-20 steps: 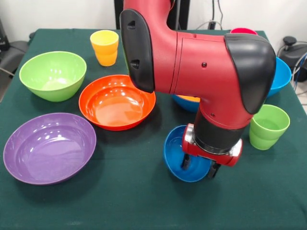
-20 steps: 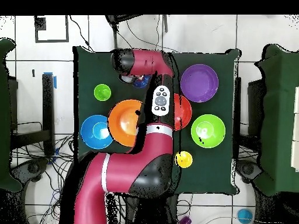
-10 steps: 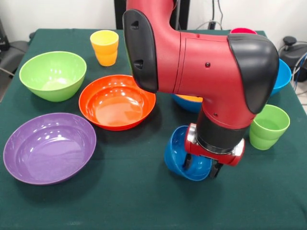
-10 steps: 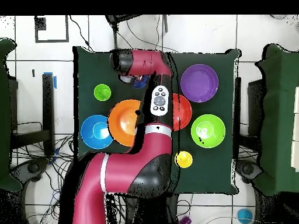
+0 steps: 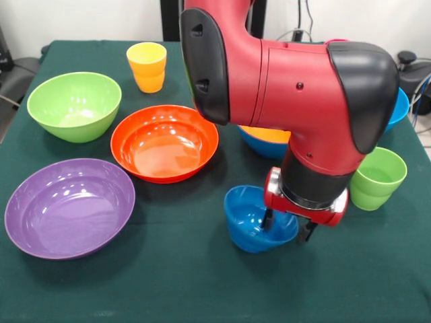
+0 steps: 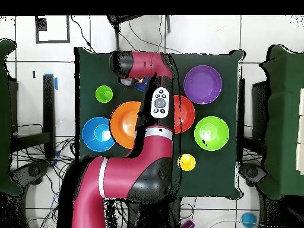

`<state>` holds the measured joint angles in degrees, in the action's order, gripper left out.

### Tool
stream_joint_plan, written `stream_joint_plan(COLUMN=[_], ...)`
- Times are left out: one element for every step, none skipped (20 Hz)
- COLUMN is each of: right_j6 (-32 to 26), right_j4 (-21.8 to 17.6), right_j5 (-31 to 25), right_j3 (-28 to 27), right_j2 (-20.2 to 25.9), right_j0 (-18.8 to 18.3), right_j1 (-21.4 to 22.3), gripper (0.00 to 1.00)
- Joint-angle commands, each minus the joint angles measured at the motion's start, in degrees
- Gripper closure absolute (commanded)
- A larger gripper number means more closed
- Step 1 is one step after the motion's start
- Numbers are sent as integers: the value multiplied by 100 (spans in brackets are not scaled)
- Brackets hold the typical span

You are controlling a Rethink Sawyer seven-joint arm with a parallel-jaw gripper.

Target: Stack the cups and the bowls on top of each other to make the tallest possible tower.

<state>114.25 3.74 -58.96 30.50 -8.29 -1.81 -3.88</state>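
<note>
Writing: none readable on any bowl, any cup or the arm (image 5: pixel 289 87).
Counter: dark green cloth (image 5: pixel 168 282).
Purple bowl: nearest, front left (image 5: pixel 69 207), empty, upright.
Small blue bowl: (image 5: pixel 252 219) front centre, tipped a little; whether it touches the cloth I cannot tell.
Tool: (image 5: pixel 288 227) clenched on the small blue bowl's right rim, one finger inside, one outside.
Light green cup: (image 5: pixel 376 177) just right of the tool, upright, partly behind the arm.
Orange-red bowl: (image 5: pixel 163 142) middle, empty.
Lime green bowl: (image 5: pixel 74 105) left, behind the purple one.
Tower: a yellow-orange bowl in a blue one (image 5: pixel 266 141), mostly hidden by the arm.
Blue bowl: (image 5: pixel 399 108) far right, only a rim edge shows.
Yellow cup: (image 5: pixel 147 66) at the back, left of centre, upright.
Red-pink cup: hidden behind the arm; a sliver at most.
Overhead: the arm covers the small blue bowl almost wholly.
</note>
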Motion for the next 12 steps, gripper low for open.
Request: stream_joint_plan(right_j6=[-28, -52, -86, -204, -233, -256, -279, -301, -283, -215, -185, -156], right_j4=[-129, -137, -148, -169, -164, -163, -163, -162, -164, -159, -151, -144], right_j5=[198, 194, 189, 154, 244, 318, 391, 465, 404, 221, 193, 165], right_j3=[737, 729, 721, 654, 718, 748, 777, 806, 769, 728, 729, 731], right_j2=[404, 404, 405, 422, 466, 487, 508, 529, 517, 459, 451, 442], right_j0=[90, 80, 74, 64, 43, 29, 15, 2, 0, 22, 14, 6], right_j1=[216, 214, 213, 188, 216, 231, 245, 260, 248, 257, 273, 289], gripper=[0, 0, 0, 0, 100, 100, 100, 100, 100, 100, 100, 100])
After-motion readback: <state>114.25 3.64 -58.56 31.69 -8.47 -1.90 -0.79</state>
